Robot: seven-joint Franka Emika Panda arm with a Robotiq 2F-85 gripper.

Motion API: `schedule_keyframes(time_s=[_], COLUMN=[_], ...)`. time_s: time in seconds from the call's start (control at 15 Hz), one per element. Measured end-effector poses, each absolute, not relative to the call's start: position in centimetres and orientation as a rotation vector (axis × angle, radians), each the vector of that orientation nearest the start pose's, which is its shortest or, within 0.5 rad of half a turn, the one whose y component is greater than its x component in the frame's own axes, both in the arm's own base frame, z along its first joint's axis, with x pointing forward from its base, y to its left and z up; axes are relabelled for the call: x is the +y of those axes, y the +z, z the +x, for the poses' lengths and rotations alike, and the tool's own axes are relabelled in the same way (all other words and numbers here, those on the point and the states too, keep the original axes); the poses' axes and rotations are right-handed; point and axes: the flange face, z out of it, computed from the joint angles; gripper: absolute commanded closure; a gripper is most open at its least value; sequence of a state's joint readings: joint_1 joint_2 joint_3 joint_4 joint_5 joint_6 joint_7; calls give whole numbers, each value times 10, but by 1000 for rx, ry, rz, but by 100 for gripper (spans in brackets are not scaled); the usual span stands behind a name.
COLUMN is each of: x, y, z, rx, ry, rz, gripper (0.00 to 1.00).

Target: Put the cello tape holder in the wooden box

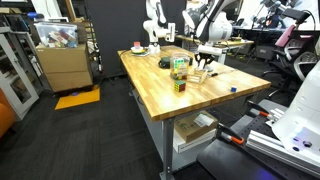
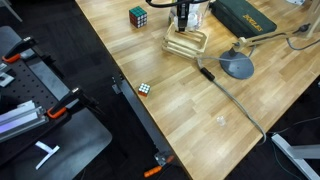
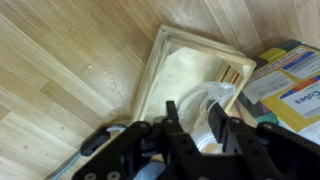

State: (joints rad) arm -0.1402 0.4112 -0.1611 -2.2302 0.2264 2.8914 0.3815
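Apparently one gripper [image 3: 195, 125] holds one tape holder [image 3: 203, 100] — over one box [image 3: 160, 62].

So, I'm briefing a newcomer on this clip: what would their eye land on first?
Probably the hand, which hangs over the open wooden box on the butcher-block table and grips a clear tape holder. Next comes the colourful Rubik's cube beside the box, then a smaller cube near the table's edge.

Hand [image 2: 185, 20] above wooden box [image 2: 187, 45], cube [image 2: 138, 15] beside, lamp [image 2: 238, 67] near
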Motion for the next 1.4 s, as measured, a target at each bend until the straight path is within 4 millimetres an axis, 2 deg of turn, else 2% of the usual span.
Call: schedule_keyframes(time_s=[0.07, 0.13, 0.33, 0.53, 0.93, 1.2, 1.4], x=[-182, -183, -182, -172, -172, -160, -161], y=[210, 206, 202, 206, 209, 223, 226], z=[542, 543, 550, 558, 559, 550, 545], rx=[1304, 1304, 1315, 1291, 1258, 1191, 1188], ry=[-390, -377, -357, -369, -379, -357, -347], rz=[-2798, -2801, -2788, -2769, -2774, -2746, -2742], gripper=[55, 38, 20, 2, 0, 0, 0])
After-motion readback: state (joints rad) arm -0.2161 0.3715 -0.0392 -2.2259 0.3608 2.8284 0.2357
